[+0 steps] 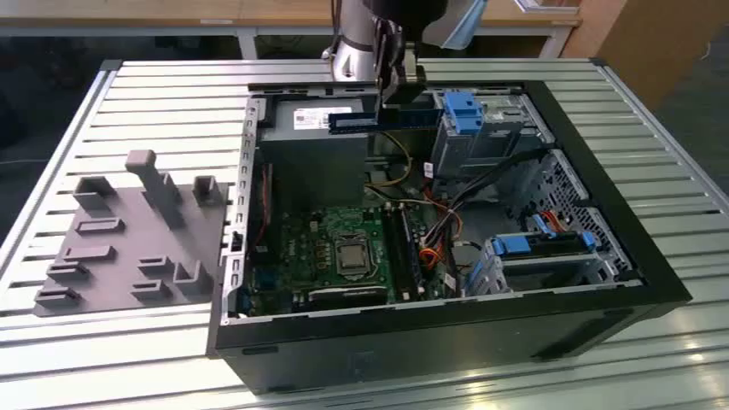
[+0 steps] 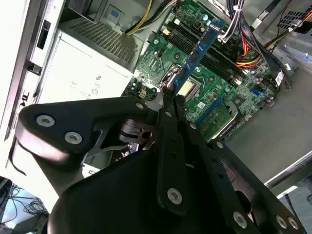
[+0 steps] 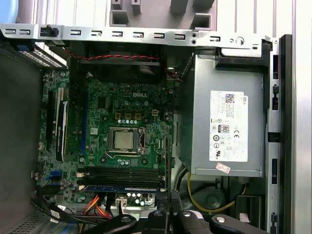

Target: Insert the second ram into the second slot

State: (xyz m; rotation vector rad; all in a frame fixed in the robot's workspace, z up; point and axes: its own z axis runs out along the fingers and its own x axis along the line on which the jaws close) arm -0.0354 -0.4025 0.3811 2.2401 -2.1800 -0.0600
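Observation:
My gripper (image 1: 391, 107) hangs above the open computer case (image 1: 615, 248), over the power supply end, shut on the second ram (image 1: 353, 121). The ram is a thin blue stick that juts sideways from the fingers toward the exterior view's left and right. In the second wrist view the gripper (image 2: 168, 87) pinches about the middle of the ram (image 2: 201, 45), which reaches out over the green motherboard (image 2: 161, 53). The dark ram slots (image 3: 122, 173) lie beside the processor socket (image 3: 124, 140), well away from the gripper (image 3: 170, 213). A blue strip (image 3: 122, 186) runs along them; I cannot tell whether it is a seated stick.
The silver power supply (image 3: 229, 126) fills one end of the case. Orange, red and black cables (image 1: 439, 248) cross beside the slots. Blue drive-bay tabs (image 1: 465, 107) stand at the case's far side. A grey fixture block (image 1: 125, 248) sits on the slatted table at the exterior view's left.

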